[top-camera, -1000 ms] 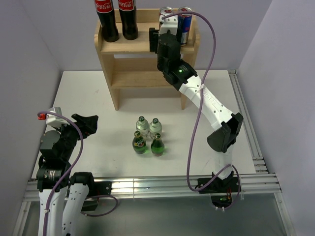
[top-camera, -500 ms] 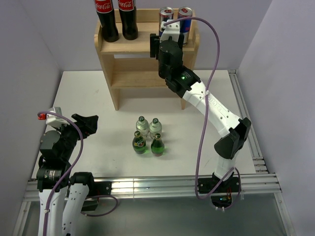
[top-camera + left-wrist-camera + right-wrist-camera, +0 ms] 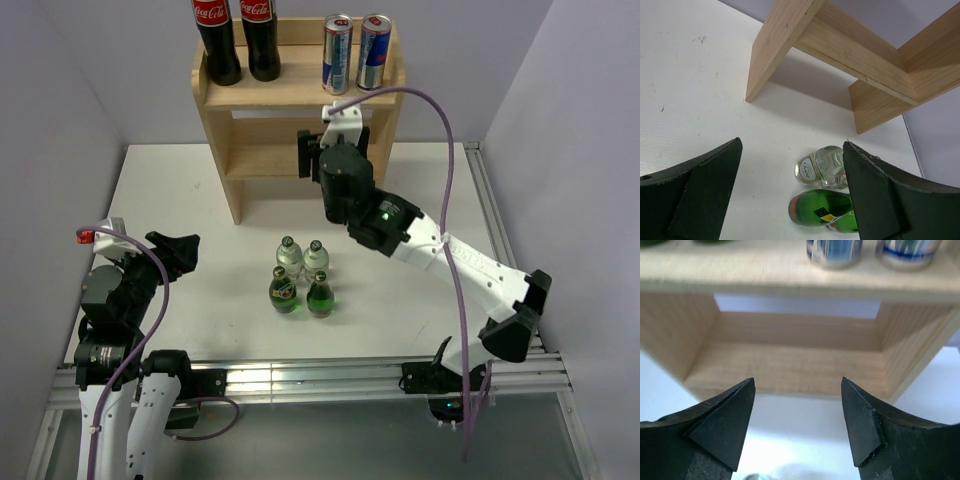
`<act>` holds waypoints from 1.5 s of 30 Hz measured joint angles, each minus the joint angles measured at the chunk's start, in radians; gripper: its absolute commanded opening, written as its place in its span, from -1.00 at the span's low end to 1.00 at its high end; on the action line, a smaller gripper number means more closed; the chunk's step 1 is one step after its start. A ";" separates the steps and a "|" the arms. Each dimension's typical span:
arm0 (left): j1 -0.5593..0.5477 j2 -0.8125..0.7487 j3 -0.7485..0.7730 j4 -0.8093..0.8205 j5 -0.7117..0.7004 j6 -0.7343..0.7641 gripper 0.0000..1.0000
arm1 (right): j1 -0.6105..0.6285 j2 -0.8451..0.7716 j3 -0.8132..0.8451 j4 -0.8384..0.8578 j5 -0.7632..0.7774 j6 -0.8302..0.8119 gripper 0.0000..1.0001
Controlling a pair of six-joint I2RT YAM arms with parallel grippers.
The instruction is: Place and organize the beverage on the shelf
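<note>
Two slim silver-blue-red cans (image 3: pixel 337 55) (image 3: pixel 375 50) stand on the right of the wooden shelf's (image 3: pixel 262 135) top tier; they also show at the top of the right wrist view (image 3: pixel 835 251). Two clear bottles with green caps (image 3: pixel 290 255) (image 3: pixel 316 257) and two green bottles (image 3: pixel 284 290) (image 3: pixel 320 297) stand grouped on the table. My right gripper (image 3: pixel 330 148) is open and empty in front of the shelf's lower tier (image 3: pixel 790 367). My left gripper (image 3: pixel 178 252) is open and empty, left of the bottles; its view shows a clear bottle (image 3: pixel 822 167) and a green bottle (image 3: pixel 825 210).
Two tall red-labelled cola bottles (image 3: pixel 217 40) (image 3: pixel 261 38) stand on the left of the top tier. Grey walls close in both sides. A metal rail (image 3: pixel 300 375) runs along the table's near edge.
My right gripper has drawn back and down from the cans on the top tier to in front of the shelf. Both cans now stand free. The left arm has not moved.
</note>
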 measured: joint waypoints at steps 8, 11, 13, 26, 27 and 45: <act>0.000 0.001 0.000 0.000 0.000 0.000 0.77 | 0.145 -0.256 -0.293 -0.062 0.074 0.148 0.54; 0.000 0.001 0.000 0.000 0.000 0.000 0.80 | 0.208 -0.366 -0.415 -0.114 0.083 0.251 0.60; 0.000 0.003 0.000 0.000 0.001 0.000 0.87 | 0.259 -0.439 -0.511 -0.133 0.068 0.324 0.67; 0.000 0.034 0.000 0.006 0.024 0.000 0.99 | 0.638 -0.644 -1.080 -0.173 0.007 0.766 1.00; 0.000 0.036 0.000 0.006 0.024 0.000 0.99 | 0.669 -0.636 -1.091 -0.175 0.010 0.804 1.00; 0.000 0.035 0.000 0.006 0.035 0.001 0.99 | 0.512 -0.189 -1.150 0.227 0.021 0.868 1.00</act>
